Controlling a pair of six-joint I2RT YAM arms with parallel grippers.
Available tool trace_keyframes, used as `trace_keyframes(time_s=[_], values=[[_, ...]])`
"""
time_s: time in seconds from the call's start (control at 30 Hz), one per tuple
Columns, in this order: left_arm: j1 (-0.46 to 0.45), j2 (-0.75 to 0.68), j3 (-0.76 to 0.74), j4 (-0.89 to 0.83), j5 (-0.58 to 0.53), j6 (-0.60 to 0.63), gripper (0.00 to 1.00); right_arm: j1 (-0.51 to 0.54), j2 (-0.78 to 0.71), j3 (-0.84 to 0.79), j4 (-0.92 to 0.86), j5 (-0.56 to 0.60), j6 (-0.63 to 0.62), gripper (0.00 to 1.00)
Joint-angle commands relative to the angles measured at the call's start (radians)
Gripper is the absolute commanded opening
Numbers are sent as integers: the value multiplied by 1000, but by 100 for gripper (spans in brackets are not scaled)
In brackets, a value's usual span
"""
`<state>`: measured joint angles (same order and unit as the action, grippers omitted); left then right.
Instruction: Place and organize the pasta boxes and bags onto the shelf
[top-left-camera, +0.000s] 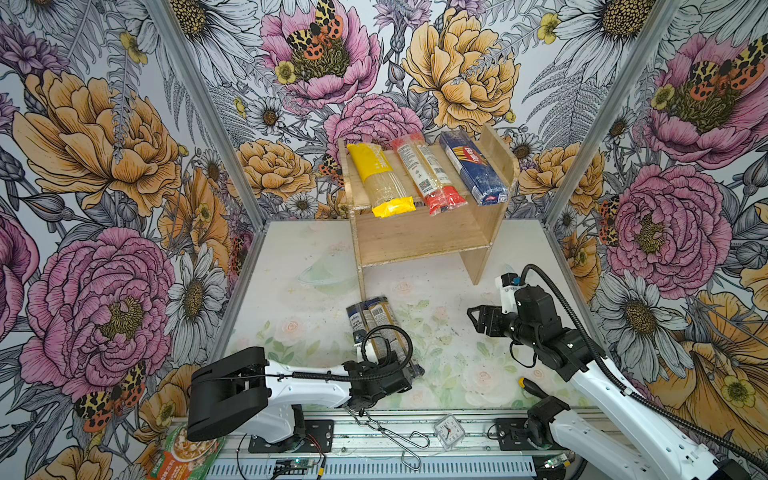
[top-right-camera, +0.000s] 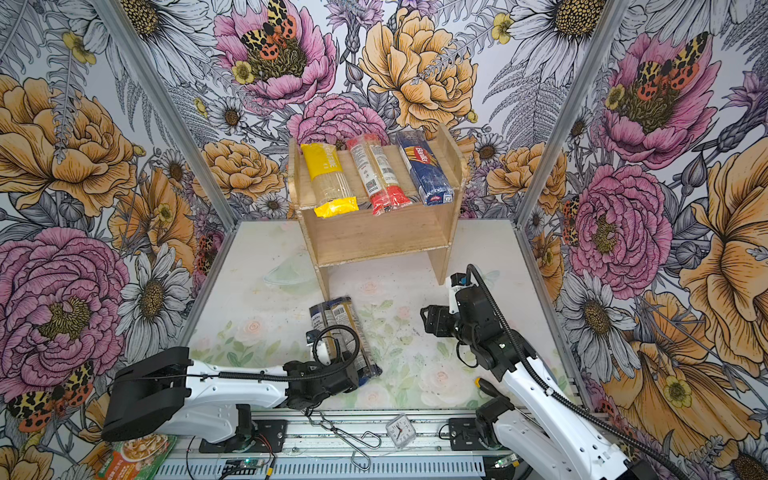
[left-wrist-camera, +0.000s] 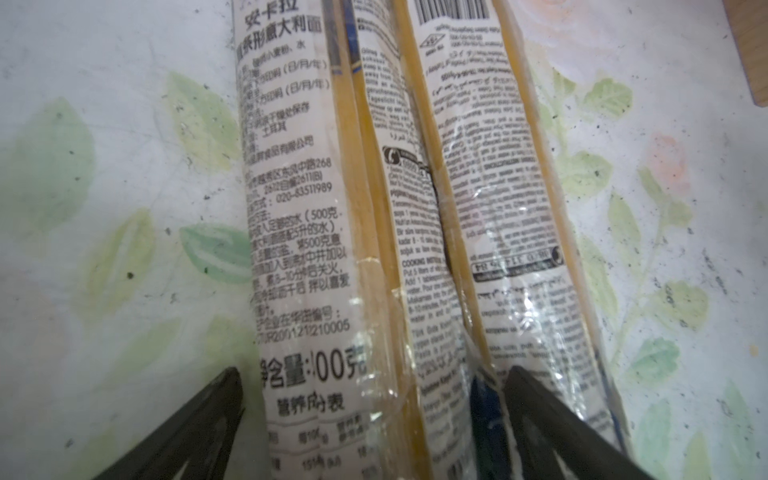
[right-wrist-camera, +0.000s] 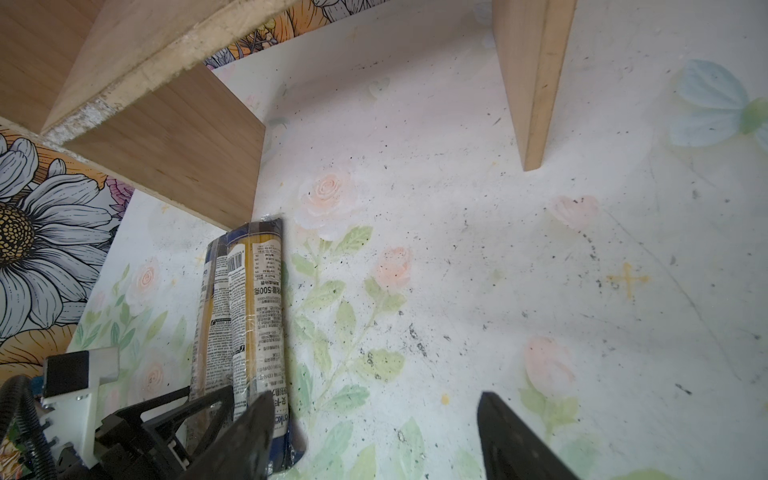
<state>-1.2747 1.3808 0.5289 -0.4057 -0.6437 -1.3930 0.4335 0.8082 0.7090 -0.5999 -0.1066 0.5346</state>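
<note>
Two slim clear pasta bags with dark blue ends (top-left-camera: 376, 320) (right-wrist-camera: 257, 299) lie side by side on the table, in front of the shelf's left leg. My left gripper (left-wrist-camera: 372, 374) is open over their near end. One fingertip (left-wrist-camera: 224, 386) is beside the left bag (left-wrist-camera: 299, 208) and the other sits on the right bag (left-wrist-camera: 490, 187). My right gripper (top-left-camera: 473, 318) (right-wrist-camera: 374, 399) hangs open over bare table to their right, holding nothing. The wooden shelf (top-left-camera: 419, 239) (top-right-camera: 374, 237) carries a yellow-ended bag (top-left-camera: 380, 178), a red-ended bag (top-left-camera: 428, 174) and a blue Barilla box (top-left-camera: 473, 166) on its top tier.
The shelf's lower tier shows bare wood. On the front rail lie a green-orange food pouch (top-left-camera: 183, 453), metal tongs (top-left-camera: 390, 436) and a small clock (top-left-camera: 449, 430). A yellow-tipped tool (top-left-camera: 530, 386) rests by the right arm's base. Flowered walls close in three sides.
</note>
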Motion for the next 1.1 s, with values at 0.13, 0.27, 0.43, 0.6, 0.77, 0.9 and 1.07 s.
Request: trace_keyframes(time_s=[0.13, 0.27, 0.43, 0.6, 0.77, 0.9, 1.07], values=[[-19, 1, -55, -172, 179, -72, 99, 6, -1, -8, 18, 7, 4, 78], [-20, -19, -58, -214, 179, -74, 99, 5, 5, -7, 18, 5, 6, 78], [-19, -10, -54, -234, 189, -59, 99, 6, 12, -6, 20, 10, 3, 78], [-28, 30, -23, -234, 215, -35, 99, 5, 29, -1, 23, 6, 0, 78], [-29, 61, -15, -235, 238, -26, 99, 5, 35, -2, 24, 7, -2, 78], [-29, 90, -1, -244, 256, -19, 99, 5, 37, -2, 26, 7, -2, 78], [-39, 133, 24, -269, 263, -16, 99, 5, 38, -8, 28, 10, -4, 78]])
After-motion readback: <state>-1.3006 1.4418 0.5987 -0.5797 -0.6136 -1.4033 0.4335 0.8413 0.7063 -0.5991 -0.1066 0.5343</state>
